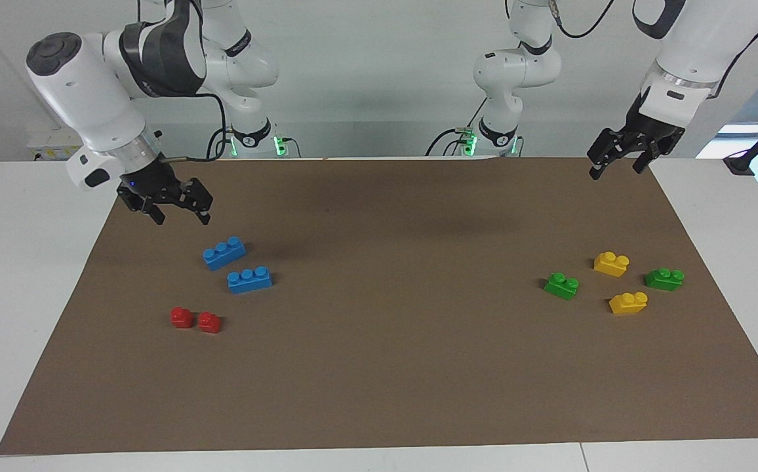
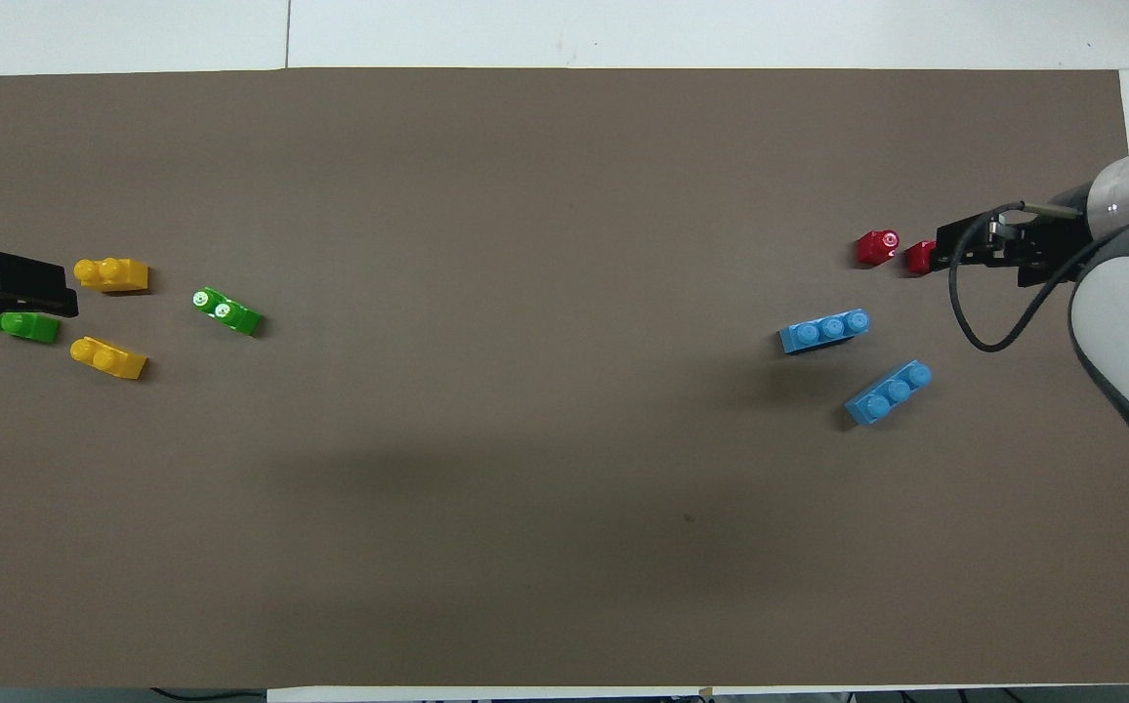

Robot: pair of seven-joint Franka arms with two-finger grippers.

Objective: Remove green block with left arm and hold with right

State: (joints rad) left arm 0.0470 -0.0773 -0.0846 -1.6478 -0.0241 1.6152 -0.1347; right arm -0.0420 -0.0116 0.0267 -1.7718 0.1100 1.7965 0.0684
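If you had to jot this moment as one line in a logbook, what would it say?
left gripper: open, raised, holding nothing | right gripper: open, raised, holding nothing | green block: on the mat, untouched | step: not yet picked up

My right end effector (image 1: 168, 211) is up in the air, fingers spread apart and pointing down, holding nothing; in the facing view it sits at about 10 o'clock, wrist tilted, forearm coming down from the elbow above. My left end effector (image 1: 618, 159) hangs at about 2 o'clock in that view, fingers spread, nothing in them, wrist angled down. Left arm waits.
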